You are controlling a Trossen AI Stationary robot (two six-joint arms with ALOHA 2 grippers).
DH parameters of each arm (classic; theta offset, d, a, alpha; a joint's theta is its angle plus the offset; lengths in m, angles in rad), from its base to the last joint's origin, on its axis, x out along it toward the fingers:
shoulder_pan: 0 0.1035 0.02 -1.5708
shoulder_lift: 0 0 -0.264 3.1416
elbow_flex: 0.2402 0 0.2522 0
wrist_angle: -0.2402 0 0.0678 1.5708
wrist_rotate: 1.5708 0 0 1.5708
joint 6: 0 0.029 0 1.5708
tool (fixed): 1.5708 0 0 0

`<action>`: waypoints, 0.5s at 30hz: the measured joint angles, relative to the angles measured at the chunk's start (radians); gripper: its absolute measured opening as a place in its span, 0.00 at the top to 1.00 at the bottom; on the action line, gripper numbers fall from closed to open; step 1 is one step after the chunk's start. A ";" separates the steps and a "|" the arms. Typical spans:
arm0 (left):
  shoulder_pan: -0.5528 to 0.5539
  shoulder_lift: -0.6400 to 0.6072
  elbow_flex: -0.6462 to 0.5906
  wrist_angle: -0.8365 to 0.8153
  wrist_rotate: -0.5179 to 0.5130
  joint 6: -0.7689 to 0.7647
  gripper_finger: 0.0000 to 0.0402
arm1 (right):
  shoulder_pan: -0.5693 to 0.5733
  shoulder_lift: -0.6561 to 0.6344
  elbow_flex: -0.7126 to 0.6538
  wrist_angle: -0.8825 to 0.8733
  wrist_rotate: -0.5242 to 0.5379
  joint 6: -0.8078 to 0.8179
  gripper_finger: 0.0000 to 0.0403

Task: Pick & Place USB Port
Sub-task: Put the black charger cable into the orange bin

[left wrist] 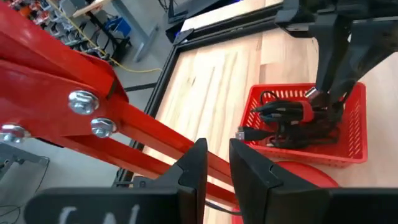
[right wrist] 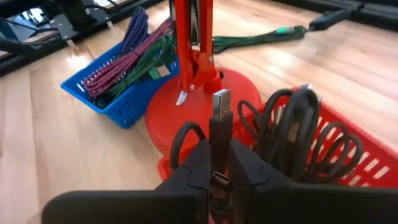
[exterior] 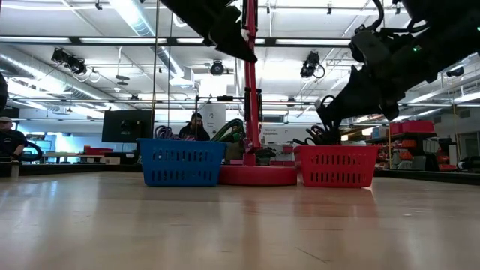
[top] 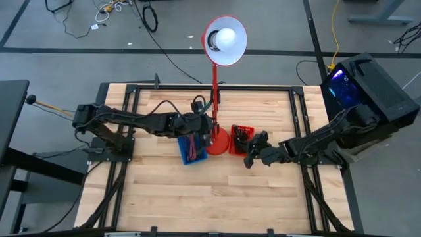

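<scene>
A red basket (top: 240, 135) of coiled black cables stands right of the red lamp base (top: 218, 141). A blue basket (top: 191, 153) of braided cables stands left of it. My right gripper (right wrist: 219, 165) hangs at the red basket's near side, shut on a black USB cable (right wrist: 219, 134). My left gripper (left wrist: 217, 165) is up beside the lamp pole (top: 214, 92), over the blue basket's far end. It is open by a narrow gap with nothing between its fingertips. My right gripper pinches the black USB cable between its two fingers, on the dark plug body (right wrist: 219, 140) just behind the silver plug end (right wrist: 221, 99), which sticks out past the fingertips. The fingers slant down from the table's right. The cable's loop (right wrist: 186, 137) trails back beside the fingers.
The red lamp's base sits between the two baskets, and its slanted arm (left wrist: 143, 124) passes close in front of my left gripper. A black computer case (top: 378, 92) stands at the table's right edge. The near half of the wooden tabletop (top: 210, 197) is bare.
</scene>
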 joint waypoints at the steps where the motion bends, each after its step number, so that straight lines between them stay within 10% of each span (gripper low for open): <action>1: 0.002 0.000 0.000 -0.005 0.000 0.000 0.82 | 0.000 0.004 0.000 0.002 -0.004 0.008 0.94; 6: 0.007 0.000 0.000 -0.031 0.001 0.000 0.82 | 0.000 0.006 0.000 -0.032 -0.016 0.013 0.93; 15: 0.007 0.000 0.000 -0.033 0.001 -0.001 0.82 | 0.000 0.004 0.000 -0.038 0.073 0.005 0.57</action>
